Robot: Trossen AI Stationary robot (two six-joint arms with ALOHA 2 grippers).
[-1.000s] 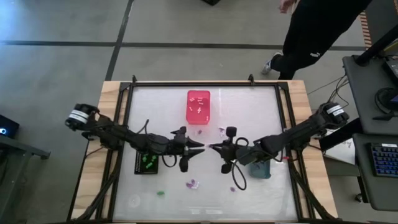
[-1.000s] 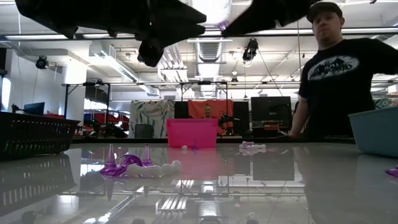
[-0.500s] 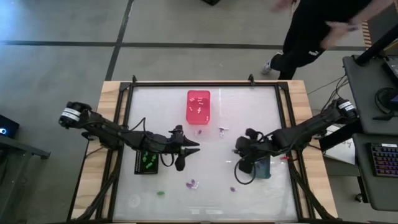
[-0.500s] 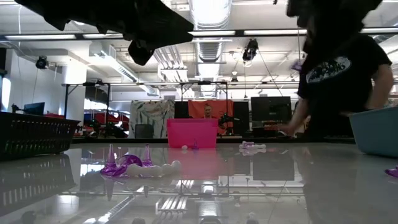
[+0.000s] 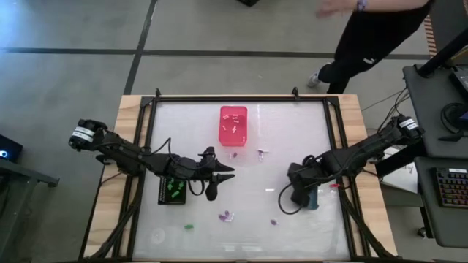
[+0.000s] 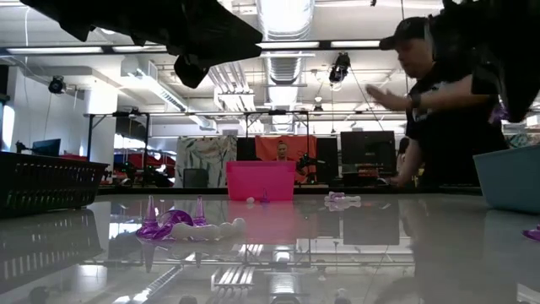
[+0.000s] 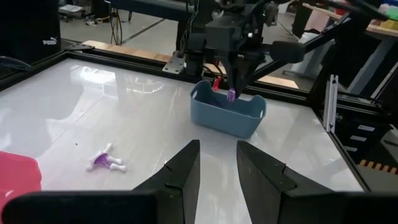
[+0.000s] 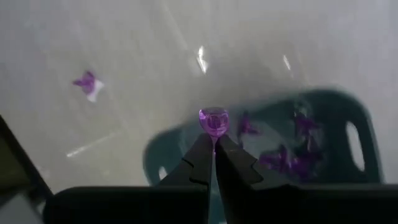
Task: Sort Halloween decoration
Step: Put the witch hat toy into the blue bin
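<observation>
My right gripper (image 7: 231, 87) points down over the grey-blue bin (image 7: 225, 116), shut on one small purple decoration piece (image 8: 213, 119). Several purple pieces (image 8: 292, 155) lie inside that bin. In the high view the right gripper (image 5: 300, 196) covers most of the bin (image 5: 314, 201). My left gripper (image 7: 217, 160) hovers open and level near the table's middle (image 5: 232, 170), with nothing between its fingers. Loose pieces lie on the table: a purple-and-white one (image 7: 106, 162), another (image 5: 227, 216), a green one (image 5: 189, 227) and a purple one (image 5: 273, 222). My right gripper pinches the small purple piece (image 8: 213, 124) between its two fingertips (image 8: 202, 146). The fingers come from above, pointing down. The piece sticks out past the fingertips, lifted clear above the grey-blue bin's open top.
A pink bin (image 5: 233, 124) with white pieces stands at the far middle. A black bin (image 5: 173, 190) holding green pieces sits under the left arm. A black frame (image 5: 238, 97) edges the table. A person (image 6: 456, 101) stands behind the far right edge, one arm raised.
My right gripper has left the spot tip to tip with my left gripper at the table's middle, gone toward the right edge to above the grey-blue bin, and tipped from level to pointing down, still shut on the purple piece. The person behind has raised an arm.
</observation>
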